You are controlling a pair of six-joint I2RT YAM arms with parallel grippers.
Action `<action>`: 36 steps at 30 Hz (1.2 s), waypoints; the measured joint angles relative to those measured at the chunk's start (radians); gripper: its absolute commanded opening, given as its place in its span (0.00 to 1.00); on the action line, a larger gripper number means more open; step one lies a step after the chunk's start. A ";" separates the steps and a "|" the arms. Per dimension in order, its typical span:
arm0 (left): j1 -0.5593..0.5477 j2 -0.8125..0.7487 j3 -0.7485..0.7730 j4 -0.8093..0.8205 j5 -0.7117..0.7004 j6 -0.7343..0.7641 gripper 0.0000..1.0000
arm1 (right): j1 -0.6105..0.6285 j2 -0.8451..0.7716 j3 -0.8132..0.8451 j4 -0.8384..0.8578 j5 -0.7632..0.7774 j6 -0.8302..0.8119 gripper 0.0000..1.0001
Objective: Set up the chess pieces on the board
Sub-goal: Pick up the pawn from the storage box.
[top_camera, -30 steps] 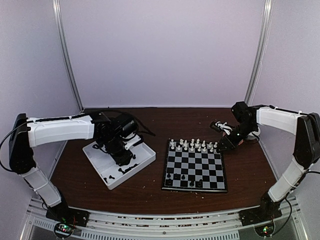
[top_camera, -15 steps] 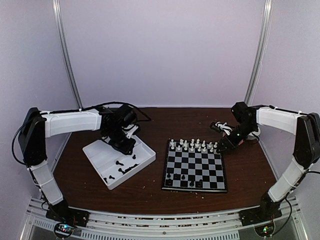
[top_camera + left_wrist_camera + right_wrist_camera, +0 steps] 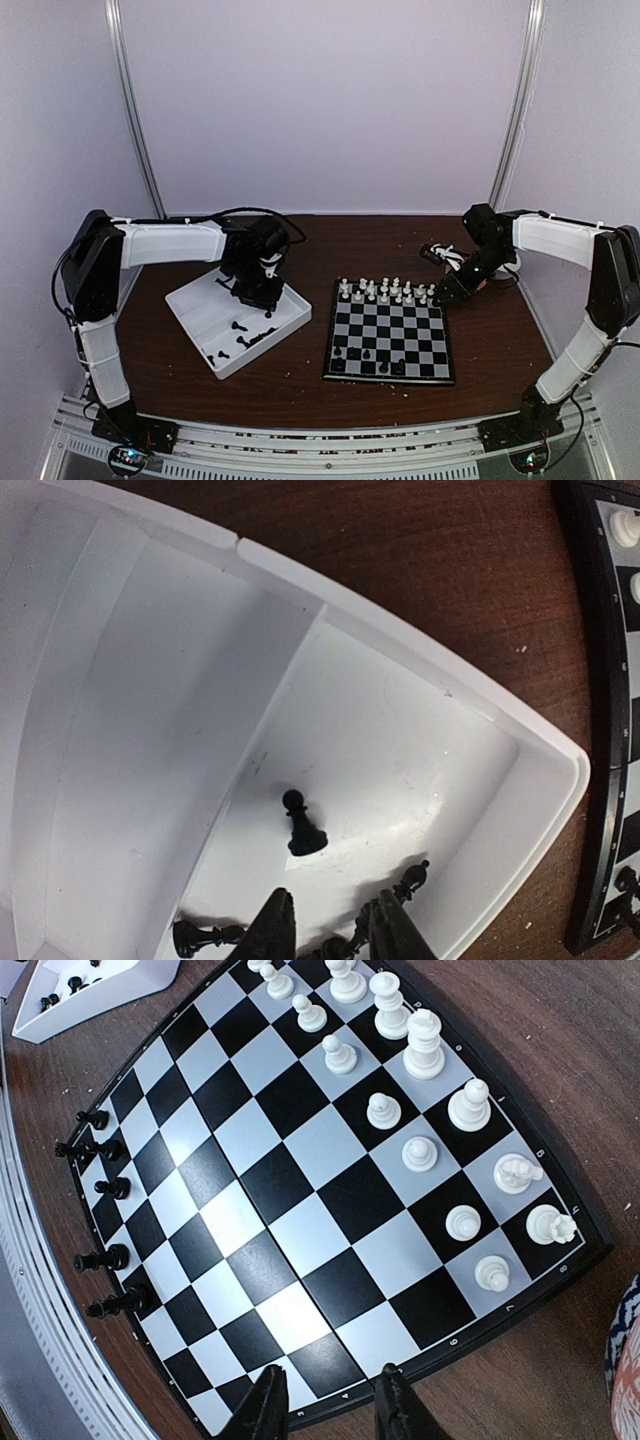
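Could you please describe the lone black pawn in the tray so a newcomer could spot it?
Find the white tray left of the chessboard. In its compartment holding black pieces, the pawn lies on its side, apart from its neighbours.

A white tray (image 3: 280, 345) sits at an angle on the left of the dark brown table (image 3: 280, 400), a ridge splitting it into two compartments. Right of centre, white pieces (image 3: 385, 291) stand in two rows, upright and close together. Further right and far, I see a small black-and-white object (image 3: 437, 251); what it is I cannot tell. A few pale specks (image 3: 400, 392) lie near the table's near edge. Behind everything hangs a pale lilac wall (image 3: 320, 100) with two metal poles (image 3: 130, 110), and a metal rail (image 3: 320, 455) runs along the near edge.
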 measured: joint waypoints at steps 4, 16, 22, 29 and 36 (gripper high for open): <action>0.004 0.031 0.008 -0.001 -0.010 -0.008 0.24 | 0.002 0.000 0.000 0.000 -0.002 -0.002 0.32; 0.020 0.095 0.049 -0.006 -0.017 -0.015 0.24 | 0.003 0.000 0.000 -0.001 -0.003 -0.010 0.32; 0.021 0.120 0.049 -0.007 -0.017 -0.017 0.24 | 0.003 0.000 0.000 -0.004 -0.003 -0.014 0.32; 0.021 0.137 0.049 -0.007 -0.016 -0.017 0.18 | 0.003 0.000 0.000 -0.008 -0.003 -0.014 0.32; 0.022 0.140 0.049 -0.007 -0.017 -0.015 0.10 | 0.003 0.000 0.000 -0.008 -0.004 -0.014 0.32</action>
